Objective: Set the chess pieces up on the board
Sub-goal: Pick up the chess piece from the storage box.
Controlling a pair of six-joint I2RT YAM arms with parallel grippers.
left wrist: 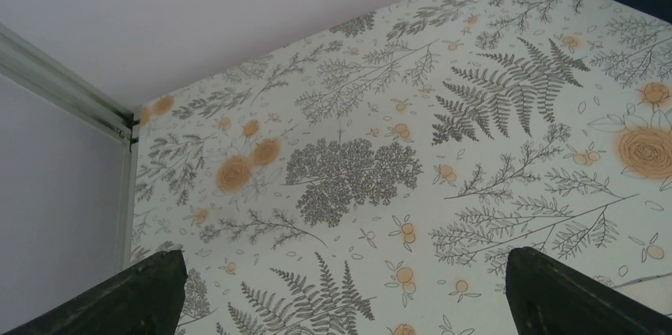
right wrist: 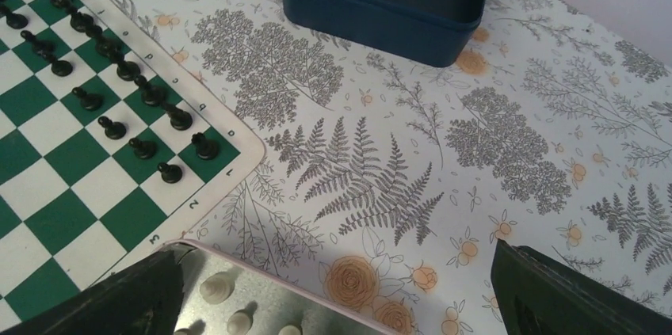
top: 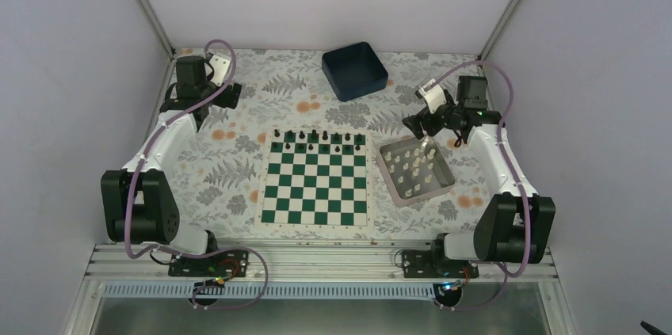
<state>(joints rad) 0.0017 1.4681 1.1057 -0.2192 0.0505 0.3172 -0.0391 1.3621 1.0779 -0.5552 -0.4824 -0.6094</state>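
The chess pieces (top: 415,164), small and cream, stand together in a silver tray (top: 429,196) just to the right of the board (top: 315,184), on the floral surface (top: 230,169). Black pieces (top: 317,139) line the board's two far rows. The right arm's fingers (top: 418,125) hang over the tray's far edge, spread wide with nothing between them. A dark blue bin (top: 354,71) sits beyond, near the back wall. Off by the far left corner, the left arm's fingers (top: 202,99) are spread just as wide and hold nothing.
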